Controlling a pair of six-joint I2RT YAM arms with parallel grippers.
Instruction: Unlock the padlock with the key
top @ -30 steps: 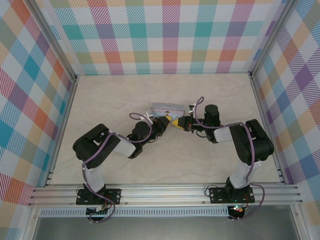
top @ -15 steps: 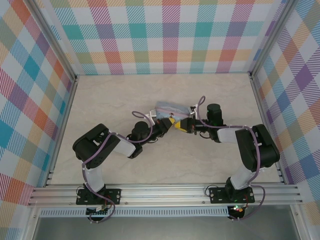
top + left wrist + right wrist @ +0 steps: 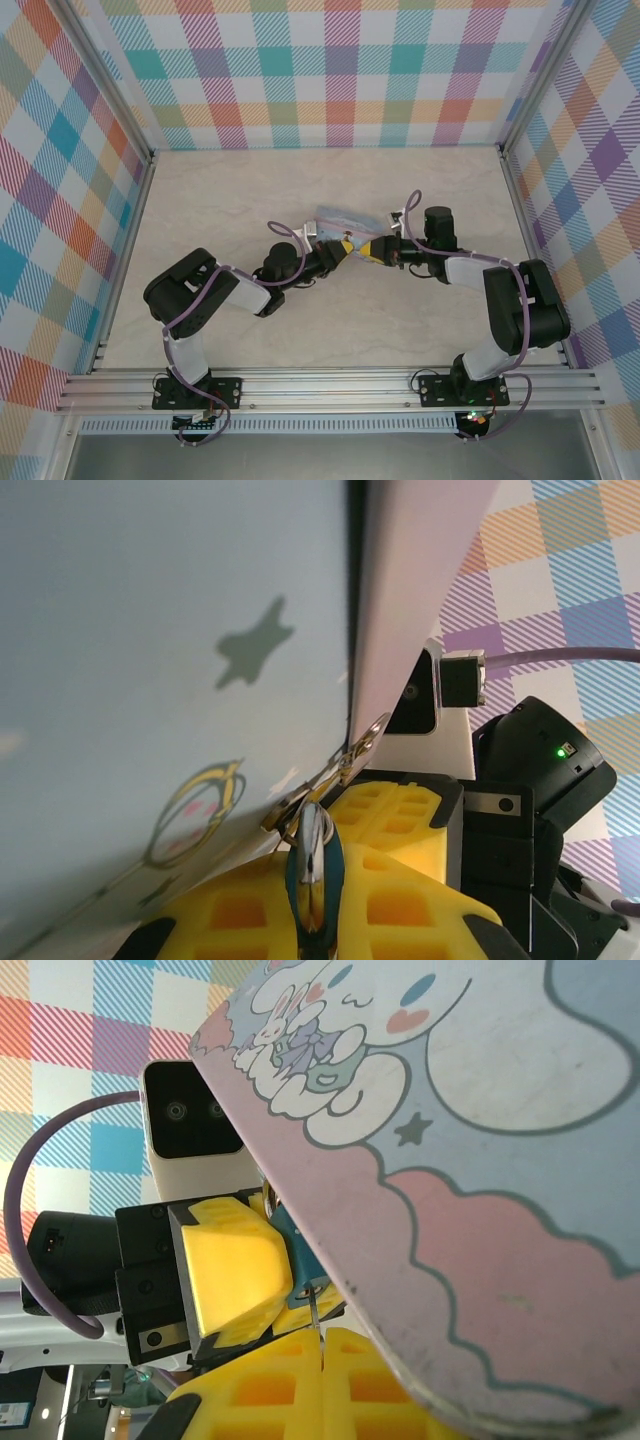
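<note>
Table: one tin, padlock; left claw, right claw.

l gripper & r gripper tip-to-tip, both clamped

Two arms: left arm, right arm. One tin box. One padlock. One key.
</note>
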